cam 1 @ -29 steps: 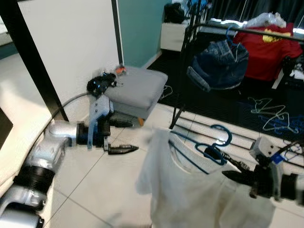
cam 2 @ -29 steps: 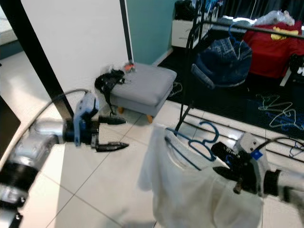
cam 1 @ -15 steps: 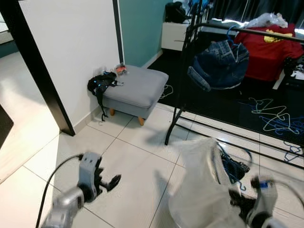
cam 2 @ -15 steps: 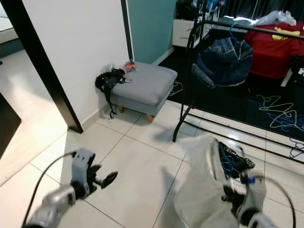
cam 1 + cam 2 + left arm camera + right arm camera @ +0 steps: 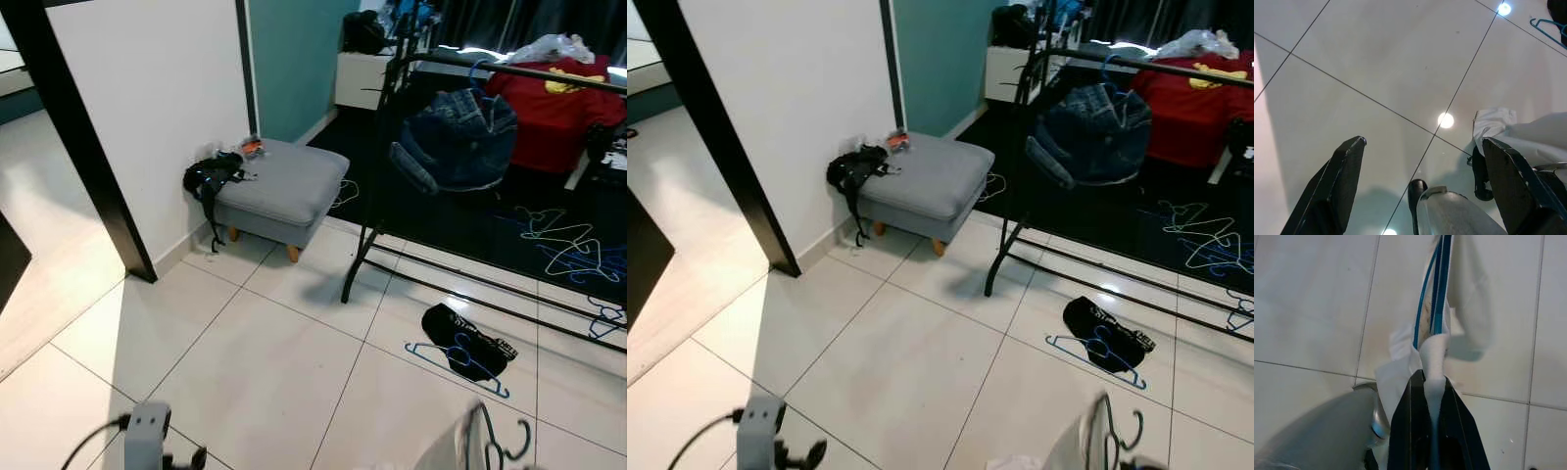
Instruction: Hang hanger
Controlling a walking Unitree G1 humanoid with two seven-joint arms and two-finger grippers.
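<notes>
Right wrist view: right hand point(image 5: 1432, 396) pinched tight on blue hanger point(image 5: 1436, 298) with white shirt point(image 5: 1466, 298). Left hand point(image 5: 1422, 188) spread wide above floor point(image 5: 1376, 58).

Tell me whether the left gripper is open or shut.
Open. In the left wrist view the left gripper has its two black fingers spread wide apart, with nothing held between them.

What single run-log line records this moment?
left tool: open, empty, over floor tiles | right tool: shut on white garment with blue hanger | clothes rack: ahead, hanger not hung
</notes>
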